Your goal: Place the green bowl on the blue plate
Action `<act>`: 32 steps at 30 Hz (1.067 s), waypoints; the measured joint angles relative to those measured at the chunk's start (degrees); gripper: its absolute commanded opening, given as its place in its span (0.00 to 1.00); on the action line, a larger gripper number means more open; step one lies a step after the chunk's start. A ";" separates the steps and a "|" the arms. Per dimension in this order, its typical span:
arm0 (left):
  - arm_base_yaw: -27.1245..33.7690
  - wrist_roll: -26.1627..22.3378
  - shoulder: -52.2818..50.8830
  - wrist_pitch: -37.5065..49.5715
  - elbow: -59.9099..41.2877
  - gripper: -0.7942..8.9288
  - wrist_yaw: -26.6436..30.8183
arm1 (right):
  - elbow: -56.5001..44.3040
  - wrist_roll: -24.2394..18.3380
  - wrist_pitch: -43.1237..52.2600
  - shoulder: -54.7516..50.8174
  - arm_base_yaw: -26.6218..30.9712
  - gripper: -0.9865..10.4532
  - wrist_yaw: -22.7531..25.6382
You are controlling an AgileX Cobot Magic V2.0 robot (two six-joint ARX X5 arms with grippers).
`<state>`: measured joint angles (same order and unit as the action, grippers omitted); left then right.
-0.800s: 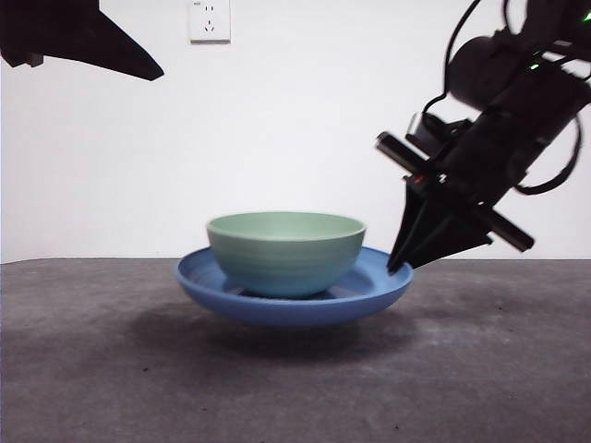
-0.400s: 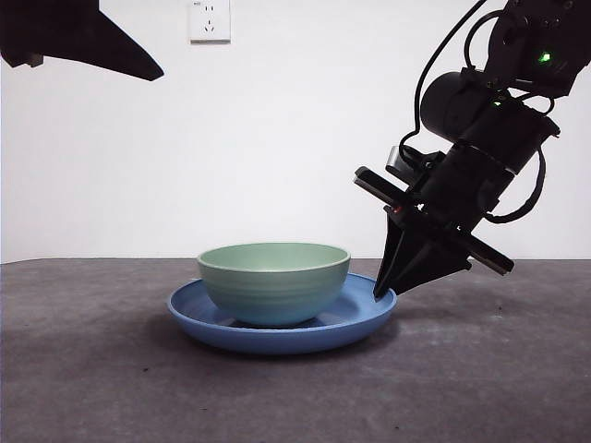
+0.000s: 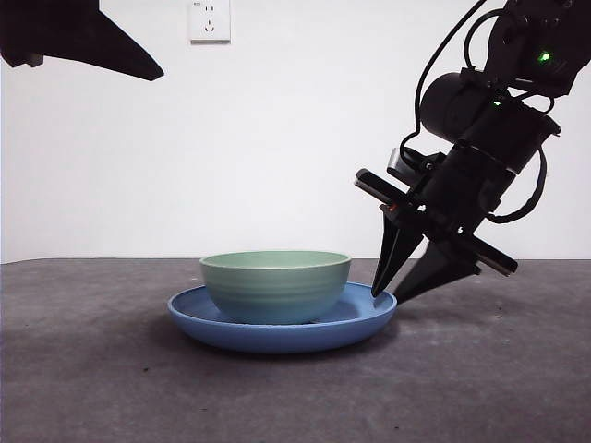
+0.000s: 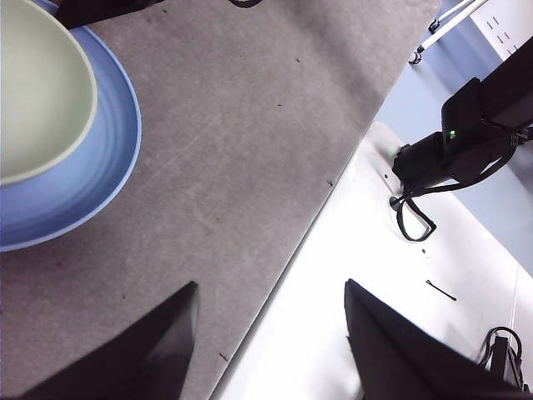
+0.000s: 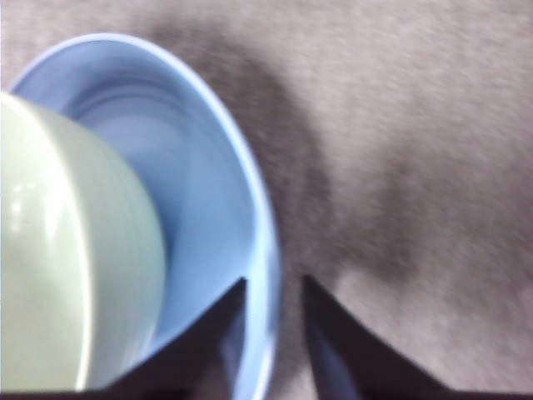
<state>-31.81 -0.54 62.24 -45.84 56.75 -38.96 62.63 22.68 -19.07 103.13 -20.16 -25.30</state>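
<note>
The green bowl (image 3: 276, 285) sits upright inside the blue plate (image 3: 282, 329), which we find resting flat on the grey table (image 3: 480, 378). The right gripper (image 3: 395, 293) straddles the plate's rim, jaws slightly parted. The left gripper (image 4: 271, 298) waits high, jaws spread.

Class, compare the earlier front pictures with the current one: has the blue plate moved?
Yes. The blue plate has dropped, from hanging above the table to resting on it, and shifted slightly left relative to the wall socket.

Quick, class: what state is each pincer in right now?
Left pincer: open, holding nothing.
Right pincer: open, one jaw either side of the glossy round blue plate's rim.
</note>
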 measured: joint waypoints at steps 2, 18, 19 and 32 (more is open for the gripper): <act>0.00 0.00 0.00 0.00 0.00 0.37 0.00 | 0.00 0.11 -0.52 0.00 0.02 0.23 0.09; 0.00 0.00 0.00 0.00 0.00 0.37 0.00 | 0.00 -1.92 -6.29 -8.90 0.02 0.27 4.55; 0.00 0.00 0.00 0.00 0.00 0.37 0.00 | 0.00 -2.34 -7.15 -10.32 -0.02 0.27 4.57; 0.00 0.00 0.00 0.00 0.00 0.37 0.00 | 0.00 -10.75 -23.19 -34.51 -5.70 0.27 4.50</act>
<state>-31.81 -0.54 62.24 -45.84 56.75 -38.96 62.63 11.92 -42.26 68.62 -25.87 -20.80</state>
